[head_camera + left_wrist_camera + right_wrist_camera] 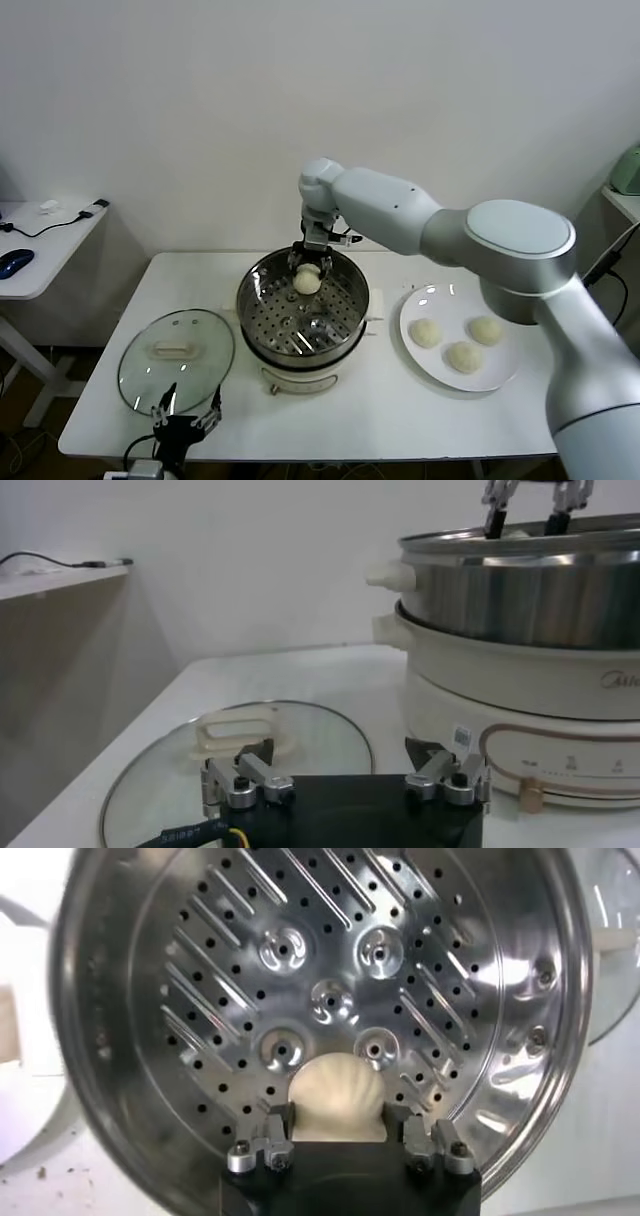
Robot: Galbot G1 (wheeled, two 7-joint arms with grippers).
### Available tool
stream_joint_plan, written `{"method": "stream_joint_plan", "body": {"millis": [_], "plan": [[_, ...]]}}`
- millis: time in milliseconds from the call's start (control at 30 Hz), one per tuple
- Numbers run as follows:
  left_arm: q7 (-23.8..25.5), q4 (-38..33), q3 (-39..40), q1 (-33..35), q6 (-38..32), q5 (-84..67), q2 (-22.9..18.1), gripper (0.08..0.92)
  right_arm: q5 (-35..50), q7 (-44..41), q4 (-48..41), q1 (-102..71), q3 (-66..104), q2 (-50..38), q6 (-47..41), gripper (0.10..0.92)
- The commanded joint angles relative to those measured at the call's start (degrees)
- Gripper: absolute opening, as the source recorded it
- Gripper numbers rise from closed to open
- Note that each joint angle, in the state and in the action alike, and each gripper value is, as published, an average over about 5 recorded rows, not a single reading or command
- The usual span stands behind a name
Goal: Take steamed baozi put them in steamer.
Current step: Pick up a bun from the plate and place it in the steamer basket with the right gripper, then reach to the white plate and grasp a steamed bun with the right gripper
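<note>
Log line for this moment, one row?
right hand: over steamer tray, fingers around one bun | plate: three buns | left hand: open, parked by lid

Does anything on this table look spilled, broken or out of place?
Nothing stands out. The glass lid lies flat beside the steamer, three baozi sit on the white plate, and the right gripper is at a fourth bun on the perforated tray.

The right arm reaches forward across the steamer [303, 322], its wrist bent down. The right gripper [307, 268] hangs inside the steamer's far rim, with fingers [278, 1136] on both sides of a baozi [337, 1096], perhaps touching it. The left gripper [186, 415] rests low at the steamer's near left, jaws spread wide.
</note>
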Motion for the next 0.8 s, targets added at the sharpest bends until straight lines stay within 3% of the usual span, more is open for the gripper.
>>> {"method": "stream_joint_plan", "body": {"millis": [33,200,300,533,800], "plan": [[-0.03,0.02,-0.06,0.01,0.05,-0.15,0.02,0.823,-1.58,1.10,-5.87,-2.18,2.23,2.65,2.46,0.679],[-0.01,-0.38,-0.14,0.27,0.17,-0.15,-0.04,0.823,9.74,-2.38,0.02,3.83,-1.21,-1.26,2.13,0.801],[0.03,-0.84,-0.13,0.57,0.25,-0.10,-0.14,0.823,20.25,-4.60,6.78,10.79,-5.61,-5.98,-0.87,0.820],[0.07,-1.65,-0.08,1.14,0.21,0.18,-0.37,0.823,45.43,-2.03,25.80,28.47,-24.45,-22.33,-21.56,0.823],[0.07,-1.95,0.23,1.04,-0.03,0.34,-0.34,0.823,44.96,5.33,40.06,36.46,-39.75,-42.33,-45.46,0.823]]}}
